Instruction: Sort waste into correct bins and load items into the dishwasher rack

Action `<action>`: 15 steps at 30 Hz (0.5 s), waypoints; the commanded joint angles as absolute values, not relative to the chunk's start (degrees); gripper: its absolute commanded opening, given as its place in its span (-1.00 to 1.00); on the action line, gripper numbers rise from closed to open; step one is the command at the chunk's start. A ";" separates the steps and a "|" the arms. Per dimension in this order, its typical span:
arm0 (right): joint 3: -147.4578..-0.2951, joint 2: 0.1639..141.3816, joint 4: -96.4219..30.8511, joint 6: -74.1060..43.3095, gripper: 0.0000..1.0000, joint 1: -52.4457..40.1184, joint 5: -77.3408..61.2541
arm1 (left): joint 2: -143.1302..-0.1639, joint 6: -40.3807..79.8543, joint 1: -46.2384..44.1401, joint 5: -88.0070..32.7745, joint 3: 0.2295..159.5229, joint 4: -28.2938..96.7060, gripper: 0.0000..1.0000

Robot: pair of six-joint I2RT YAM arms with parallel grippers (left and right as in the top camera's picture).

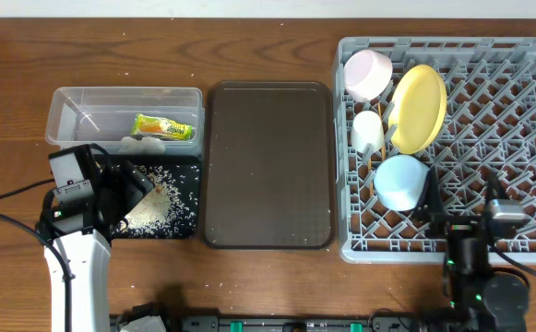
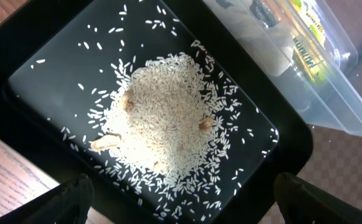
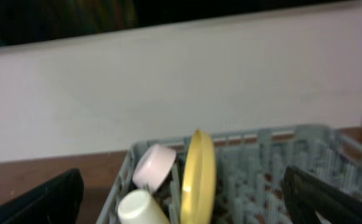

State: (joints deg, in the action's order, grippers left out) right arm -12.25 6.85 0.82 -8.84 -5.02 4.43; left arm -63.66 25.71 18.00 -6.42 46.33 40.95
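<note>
The clear tub (image 1: 83,111) holds the snack wrapper (image 1: 164,127) and a white tissue (image 1: 145,144). The black tray (image 1: 183,221) in front of it holds a heap of rice (image 2: 168,124). My left gripper (image 2: 181,202) hangs open and empty over this tray (image 2: 56,74). It also shows in the overhead view (image 1: 125,195). The grey rack (image 1: 507,101) holds the pinkish bowl (image 1: 367,74), yellow plate (image 1: 418,108), white cup (image 1: 368,132) and blue bowl (image 1: 401,182). My right gripper (image 1: 494,217) is open and empty at the rack's front edge. I can make out the chopsticks beside the white cup.
The dark brown serving tray (image 1: 268,166) lies between the bins and the rack. Loose rice grains lie around the heap in the black tray. In the right wrist view the plate (image 3: 198,174), pinkish bowl (image 3: 154,167) and cup (image 3: 140,208) show ahead.
</note>
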 commanded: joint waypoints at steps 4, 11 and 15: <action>-0.62 4.40 7.29 -14.39 0.98 -4.40 2.50 | -63.72 26.00 18.26 -5.48 47.11 41.10 0.91; -0.30 0.34 -4.10 -9.93 0.98 -4.29 3.05 | -63.72 26.00 18.26 -5.48 47.11 41.10 0.90; -0.30 0.27 -3.99 -7.62 0.98 -4.29 2.96 | -63.72 26.00 18.26 -5.48 47.11 41.10 0.90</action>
